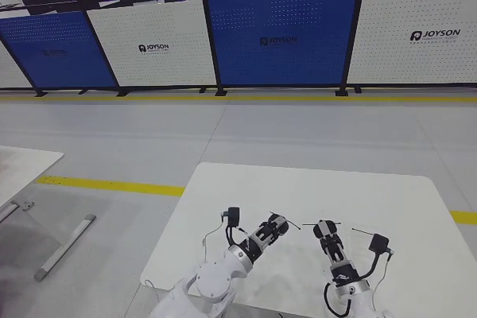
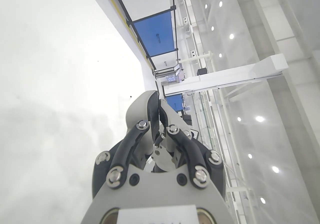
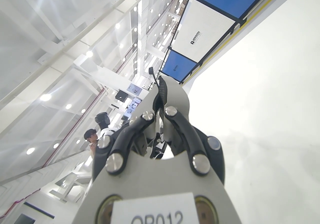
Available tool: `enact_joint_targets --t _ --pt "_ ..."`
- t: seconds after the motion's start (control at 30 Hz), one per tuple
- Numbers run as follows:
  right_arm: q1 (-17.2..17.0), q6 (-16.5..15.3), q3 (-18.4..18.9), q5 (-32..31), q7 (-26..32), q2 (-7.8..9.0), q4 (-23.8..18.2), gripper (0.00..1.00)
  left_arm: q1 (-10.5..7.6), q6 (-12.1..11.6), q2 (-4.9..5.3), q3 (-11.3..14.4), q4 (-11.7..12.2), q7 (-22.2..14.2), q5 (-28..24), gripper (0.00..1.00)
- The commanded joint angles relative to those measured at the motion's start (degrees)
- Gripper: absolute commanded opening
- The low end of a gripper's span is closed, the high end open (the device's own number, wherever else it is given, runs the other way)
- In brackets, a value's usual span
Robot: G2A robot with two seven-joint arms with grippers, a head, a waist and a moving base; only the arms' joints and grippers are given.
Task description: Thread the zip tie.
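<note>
Black zip tie sits pinched in the closed right end effector, its small square head poking out well beyond the fingertips, over the near part of a white worktop. To the left, the left end effector is likewise clamped shut. A thin dark strip that appears to be the tie's tail juts from its tips toward the right. Seen from above, the two end effectors sit side by side, near each other but apart. Whether one strap runs between them as a loop is too fine to tell.

Threading looks not yet done, with head and tail appearing separate. The chief hazard is a miss. The slot in the head is small and the strap is thin and springy, so a slight misalignment could send the tail past the head or buckle it against it. Because the head stands well out from the pads, it could bend aside before the tail enters. The strap might also slip or twist in the grip and present the wrong face to the slot, so that it fails to lock. A dropped tie would lie flat on the worktop, awkward to recover.
</note>
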Motion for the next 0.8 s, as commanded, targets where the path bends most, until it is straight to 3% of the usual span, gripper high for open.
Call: enact_joint_targets --t 0.0,0.13,0.43,0.63,0.77 --pt "-0.13 0.70 0.16 -0.52 0.24 0.04 -0.21 0.00 0.10 -0.65 0.03 -0.13 -0.21 0.54 1.13 0.00" --pt "0.14 2.78 -0.05 -2.52 0.81 0.04 -0.28 0.00 0.36 -2.04 0.12 -0.19 -0.51 1.10 3.63 0.00" --pt "0.16 2.79 -0.10 -2.18 0.74 0.00 -0.34 0.00 0.36 -2.04 0.12 -0.19 -0.51 1.10 3.63 0.00" --pt "-0.64 0.44 0.25 -6.58 -1.35 0.17 -0.85 0.00 0.36 -2.04 0.12 -0.19 -0.51 1.10 3.63 0.00" --pt "-0.69 1.08 0.29 -7.22 -1.67 0.15 -0.68 0.00 0.14 -1.47 0.07 -0.06 -0.24 1.92 4.80 0.00"
